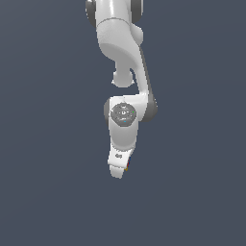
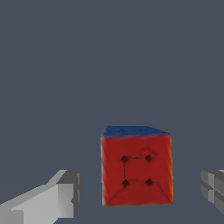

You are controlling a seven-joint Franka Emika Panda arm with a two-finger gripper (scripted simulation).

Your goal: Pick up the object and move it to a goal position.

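Observation:
In the wrist view the cube (image 2: 136,168) shows a red face with dark dots and a blue face. It sits between my two grey fingers, one (image 2: 61,197) on one side and the other (image 2: 214,190) opposite, with a gap on each side. My gripper (image 2: 141,192) is open around it and not touching it. In the exterior view the white gripper (image 1: 120,172) points down, low over the dark grey floor. Only a tiny sliver of the cube (image 1: 127,168) shows at its edge, and the rest is hidden behind the hand.
The arm's white links (image 1: 120,43) rise towards the top of the exterior view. The floor (image 1: 48,192) is plain dark grey all around, with no other object in view.

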